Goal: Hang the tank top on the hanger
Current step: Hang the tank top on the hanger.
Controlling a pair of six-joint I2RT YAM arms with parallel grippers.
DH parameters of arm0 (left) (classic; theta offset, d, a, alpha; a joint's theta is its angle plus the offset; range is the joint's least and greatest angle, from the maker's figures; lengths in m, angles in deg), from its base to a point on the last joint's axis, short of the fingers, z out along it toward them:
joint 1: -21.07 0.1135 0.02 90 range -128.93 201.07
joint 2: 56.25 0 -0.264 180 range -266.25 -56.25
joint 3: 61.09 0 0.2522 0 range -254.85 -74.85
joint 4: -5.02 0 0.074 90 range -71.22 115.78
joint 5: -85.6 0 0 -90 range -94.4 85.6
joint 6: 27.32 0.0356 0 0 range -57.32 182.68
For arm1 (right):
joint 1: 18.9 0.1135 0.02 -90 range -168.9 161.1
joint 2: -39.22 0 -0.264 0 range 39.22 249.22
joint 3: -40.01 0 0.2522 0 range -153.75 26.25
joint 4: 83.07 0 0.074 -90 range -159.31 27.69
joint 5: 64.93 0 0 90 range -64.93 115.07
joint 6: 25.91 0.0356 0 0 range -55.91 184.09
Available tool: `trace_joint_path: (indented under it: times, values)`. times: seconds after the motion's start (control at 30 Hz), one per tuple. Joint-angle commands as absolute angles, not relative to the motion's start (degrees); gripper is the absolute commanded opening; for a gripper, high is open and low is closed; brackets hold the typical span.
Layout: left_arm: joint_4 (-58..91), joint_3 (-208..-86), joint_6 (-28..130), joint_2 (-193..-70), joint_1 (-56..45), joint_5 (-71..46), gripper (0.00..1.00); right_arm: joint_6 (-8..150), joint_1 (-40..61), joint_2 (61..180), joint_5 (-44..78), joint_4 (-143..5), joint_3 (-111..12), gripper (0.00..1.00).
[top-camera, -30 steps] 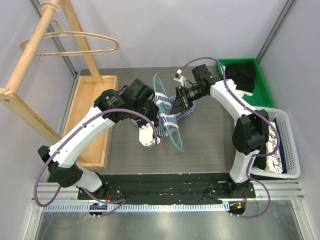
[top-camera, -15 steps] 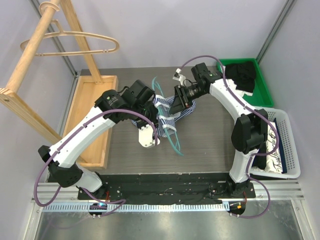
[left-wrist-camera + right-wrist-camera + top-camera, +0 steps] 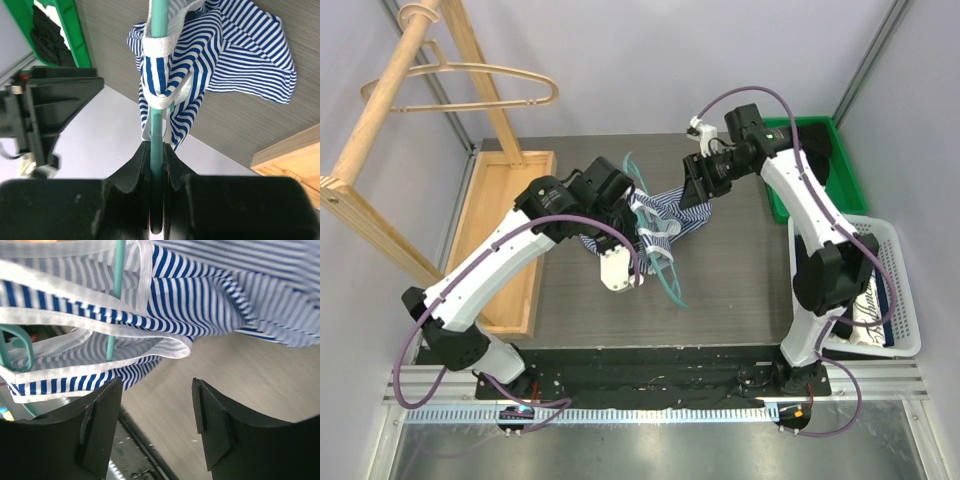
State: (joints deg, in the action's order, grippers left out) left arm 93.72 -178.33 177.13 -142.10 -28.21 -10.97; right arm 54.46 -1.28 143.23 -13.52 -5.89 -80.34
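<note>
Clamping a thin teal bar of the hanger [image 3: 156,125] between almost closed jaws, the left gripper [image 3: 157,150] has a firm hold on it. A white-trimmed strap of the tank top [image 3: 240,45] is looped round that bar just past the fingers, and the rest of the striped fabric hangs bunched over the table [image 3: 740,290]. The right gripper [image 3: 156,390] stands wide apart with nothing between its fingers, near the top's trimmed edge but not touching it. From above, the top sits mid-table between the two grippers, and the hanger's lower curve sticks out toward the near edge.
</note>
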Motion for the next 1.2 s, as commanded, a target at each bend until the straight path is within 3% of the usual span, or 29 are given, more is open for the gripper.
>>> trace_joint_path:
  times: [0.0, 0.33, 0.77, 0.87, 1.1, 1.17]
  values:
    - [92.43, -184.62, 173.26, -145.01, -28.41, -10.64, 0.00, 50.65, -0.28, 131.36, -1.93, -10.94, -81.77, 0.66]
    - [92.00, -200.34, 157.69, -153.54, -28.41, -11.52, 0.00, 46.16, 14.57, 117.37, 7.57, -20.34, -71.06, 0.69]
    - [89.18, -202.99, 152.77, -154.07, -28.50, -14.42, 0.00, 47.39, 15.64, 113.23, 14.96, -30.72, -59.62, 0.69]
    - [88.83, -203.70, 152.15, -154.42, -28.50, -14.33, 0.00, 47.65, 15.81, 112.79, 15.66, -31.33, -58.83, 0.58]
    - [87.51, -203.87, 150.48, -154.78, -28.32, -13.98, 0.00, 47.57, 15.90, 110.59, 16.89, -33.10, -56.55, 0.08]
    - [86.90, -203.87, 149.96, -154.69, -28.32, -13.98, 0.00, 47.57, 15.90, 110.24, 17.24, -33.18, -56.63, 0.01]
